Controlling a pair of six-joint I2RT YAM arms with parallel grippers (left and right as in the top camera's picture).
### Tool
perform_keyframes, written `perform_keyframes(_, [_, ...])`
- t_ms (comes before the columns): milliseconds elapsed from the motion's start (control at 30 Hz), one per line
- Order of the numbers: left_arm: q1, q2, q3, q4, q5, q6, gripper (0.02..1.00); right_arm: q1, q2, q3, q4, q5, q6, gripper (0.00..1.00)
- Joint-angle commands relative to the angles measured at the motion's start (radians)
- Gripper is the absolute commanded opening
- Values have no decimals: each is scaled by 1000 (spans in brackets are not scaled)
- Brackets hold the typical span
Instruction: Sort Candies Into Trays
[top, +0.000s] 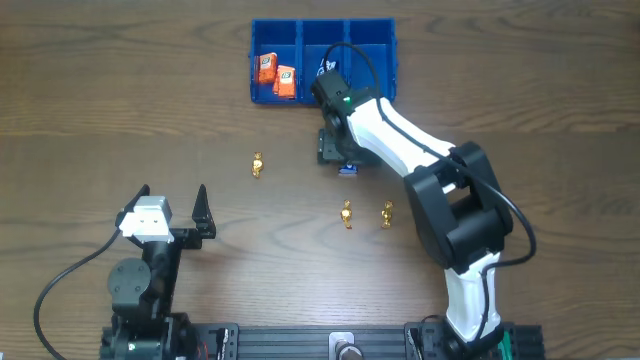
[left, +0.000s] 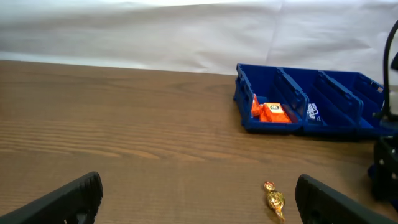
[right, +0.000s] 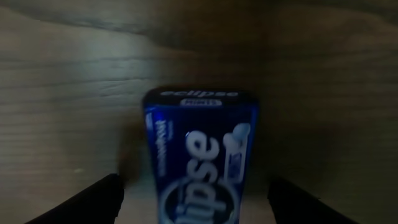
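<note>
Right gripper (right: 199, 208) spread wide, mint tin (right: 200, 143) between fingers (right: 93, 202).
Grasp step; next calls for closing, then lifting to tray (top: 253, 60) beyond.

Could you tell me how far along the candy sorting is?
Done: two orange candies lie in the left compartment of the blue tray. In hand: the right gripper, open, straddles a blue mint pack on the table. Left: that pack and three gold candies.

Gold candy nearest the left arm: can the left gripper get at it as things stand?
Probably yes: the left gripper is open, and bare table lies between it and the gold candy.
</note>
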Motion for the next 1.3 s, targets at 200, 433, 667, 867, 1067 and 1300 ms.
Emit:
perform_keyframes(200, [6, -6, -18, -35, 15, 15, 998, -8, 28, -5, 9, 18, 30, 270])
perform_keyframes(433, [6, -6, -18, -35, 15, 15, 998, 13, -35, 0, 5, 19, 29, 255])
perform_keyframes(667, [6, -6, -18, -35, 15, 15, 998, 27, -171, 204, -50, 101, -14, 246])
perform_keyframes(867, [6, -6, -18, -35, 15, 15, 998, 6, -92, 498, -78, 159, -106, 251])
perform_keyframes(1067, [6, -6, -18, -35, 15, 15, 998, -13, 79, 679, -10, 237, -137, 275])
perform_keyframes(1300, [6, -6, -18, -35, 15, 15, 998, -33, 205, 679, 80, 232, -136, 354])
